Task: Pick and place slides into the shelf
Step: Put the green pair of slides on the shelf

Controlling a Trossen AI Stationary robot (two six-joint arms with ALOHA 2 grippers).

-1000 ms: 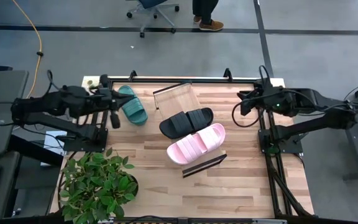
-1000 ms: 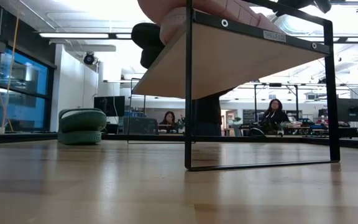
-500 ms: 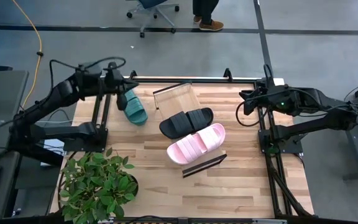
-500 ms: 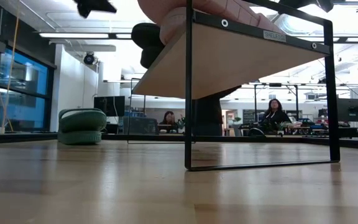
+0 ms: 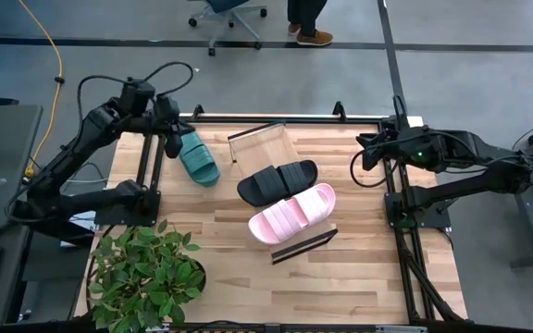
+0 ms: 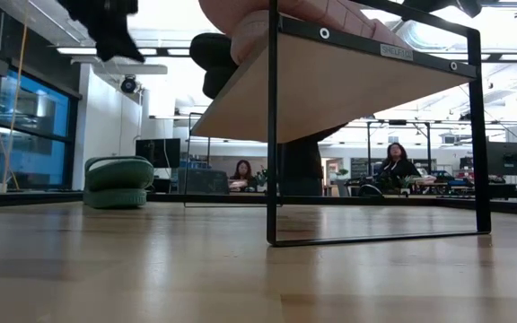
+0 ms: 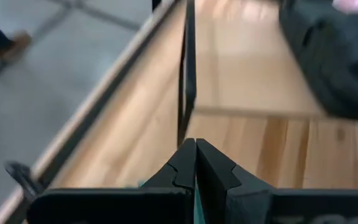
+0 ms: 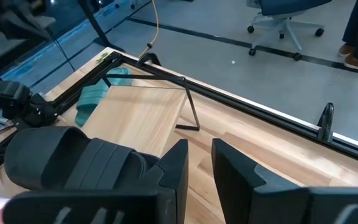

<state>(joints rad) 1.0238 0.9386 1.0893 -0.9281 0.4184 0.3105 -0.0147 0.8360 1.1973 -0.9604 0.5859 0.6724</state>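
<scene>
The dark green slide (image 5: 198, 157) lies sole down on the tabletop at the far left, and it also shows in the low view (image 6: 118, 183). The black slide (image 5: 277, 180) and the pale pink slide (image 5: 292, 213) lie side by side on the shelf (image 5: 263, 144), which stands slantwise at mid-table. My left gripper (image 5: 172, 141) is shut and empty, high over the green slide's far end (image 6: 106, 27). My right gripper (image 5: 363, 154) waits open at the table's far right edge.
A potted plant (image 5: 146, 273) stands at the near left corner. The shelf's black end rails (image 5: 303, 244) stick up at both ends. A black frame (image 5: 276, 118) runs along the table's far edge. A person's feet (image 5: 311, 35) and an office chair (image 5: 229, 14) are beyond it.
My left arm has lowered its gripper at the table's left edge. Its gripper has gone toward the far edge and now hangs over the green slide's far end. It has come into the low view from above. The slides and the shelf have stayed put.
</scene>
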